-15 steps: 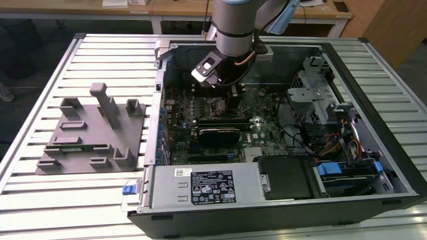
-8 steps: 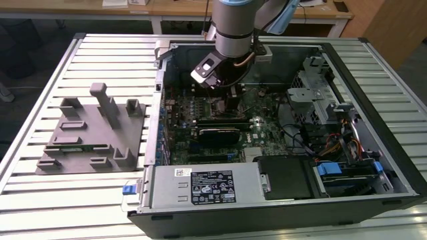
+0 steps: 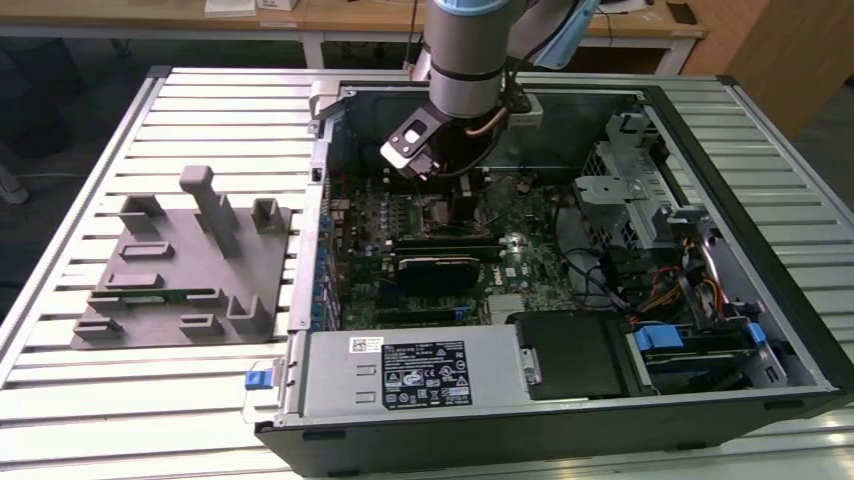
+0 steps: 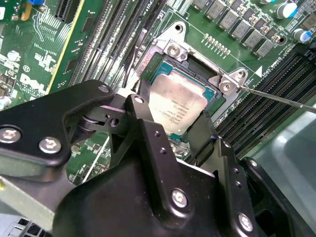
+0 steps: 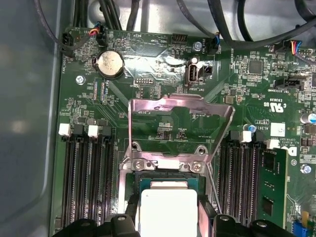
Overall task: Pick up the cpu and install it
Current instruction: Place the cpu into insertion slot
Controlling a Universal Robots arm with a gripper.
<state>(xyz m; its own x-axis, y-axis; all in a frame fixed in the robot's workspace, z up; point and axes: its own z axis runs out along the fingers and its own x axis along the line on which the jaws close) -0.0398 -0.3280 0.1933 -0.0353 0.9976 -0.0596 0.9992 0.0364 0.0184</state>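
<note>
Seating the cpu (image 4: 178, 104) is the step in hand: the hand (image 4: 174, 117) has both fingers closed against opposite edges of the chip, which sits in or just over the open socket (image 4: 197, 63), its load plate (image 5: 180, 111) swung up. Finishing, I judge, calls for the chip lying square and flat within the frame, with no sideways force.

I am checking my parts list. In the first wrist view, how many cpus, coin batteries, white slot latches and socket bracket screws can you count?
cpu: 1
coin battery: 1
white slot latches: 4
socket bracket screws: 2
Total: 8
</note>
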